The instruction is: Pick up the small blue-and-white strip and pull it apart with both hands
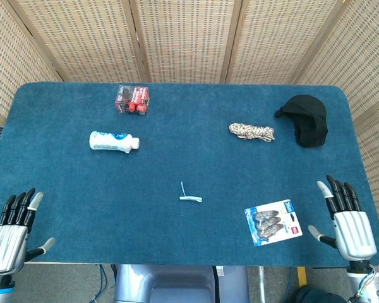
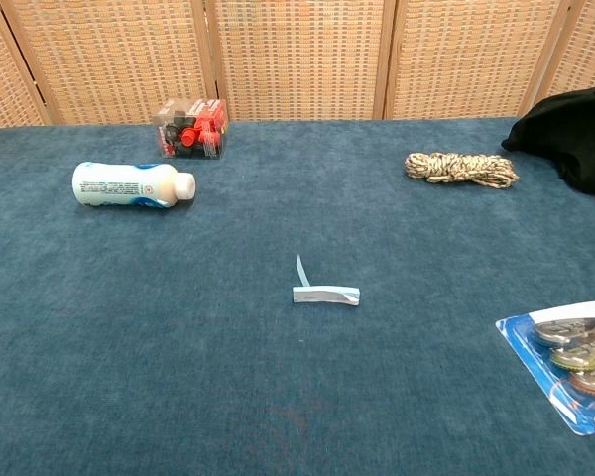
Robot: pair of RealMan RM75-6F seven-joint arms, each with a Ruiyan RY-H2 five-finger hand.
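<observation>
The small blue-and-white strip lies flat near the middle of the blue table, one thin end sticking up; the chest view shows the strip alone on the cloth. My left hand hovers over the table's near-left corner, fingers spread, holding nothing. At the near-right corner my right hand is likewise open and empty. Both hands are far from the strip and appear only in the head view.
A white bottle lies on its side at the left, a red-and-black box behind it. A coiled rope and a black cloth sit at the back right. A blister pack lies near my right hand.
</observation>
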